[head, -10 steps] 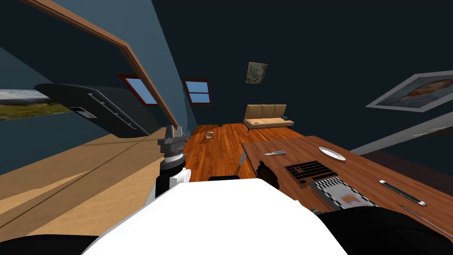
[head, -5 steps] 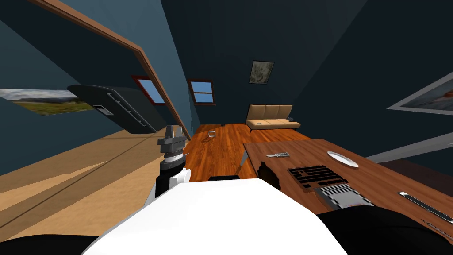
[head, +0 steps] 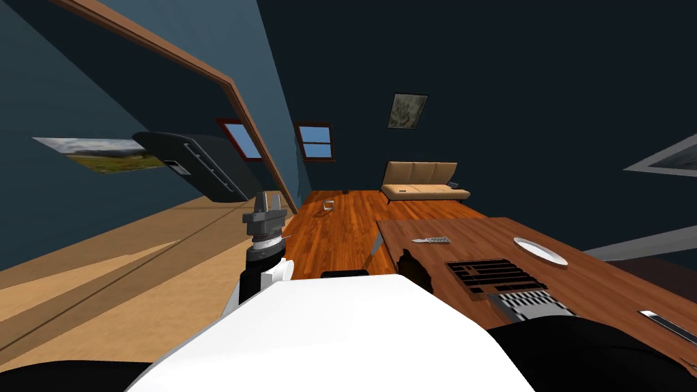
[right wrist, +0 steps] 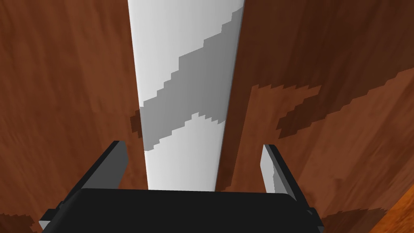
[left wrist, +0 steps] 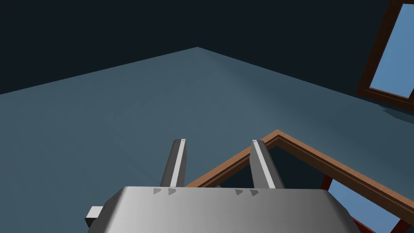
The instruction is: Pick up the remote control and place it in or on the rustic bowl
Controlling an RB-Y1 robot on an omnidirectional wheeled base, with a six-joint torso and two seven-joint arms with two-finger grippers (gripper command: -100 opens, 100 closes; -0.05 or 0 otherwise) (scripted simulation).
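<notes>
My left gripper [head: 267, 201] is raised in front of my left shoulder, open and holding nothing [left wrist: 218, 162]. My right gripper [right wrist: 194, 166] is open too, close to brown wood, with a white and grey thing just beyond its fingers. A brown wooden table [head: 599, 279] fills the right. On it lie a small folding knife [head: 431, 239], a white plate [head: 540, 250], a black slatted item [head: 493, 275], a grey patterned item [head: 531, 303] and a thin silver bar [head: 667, 325]. I cannot tell which thing is the remote control or the bowl.
A tan sofa [head: 422, 182] stands at the far wall, with a small dark thing [head: 455, 184] at its right end. A small pale object [head: 329, 205] sits on the wooden floor ahead. A blue-grey wall with a brown-framed opening [head: 231, 88] runs along my left.
My head view has swung left: the table, plate and sofa have slid to the right in the picture, and the silver bar is near the right edge. My left arm keeps its pose; my right arm has moved, its gripper now out of the head view.
</notes>
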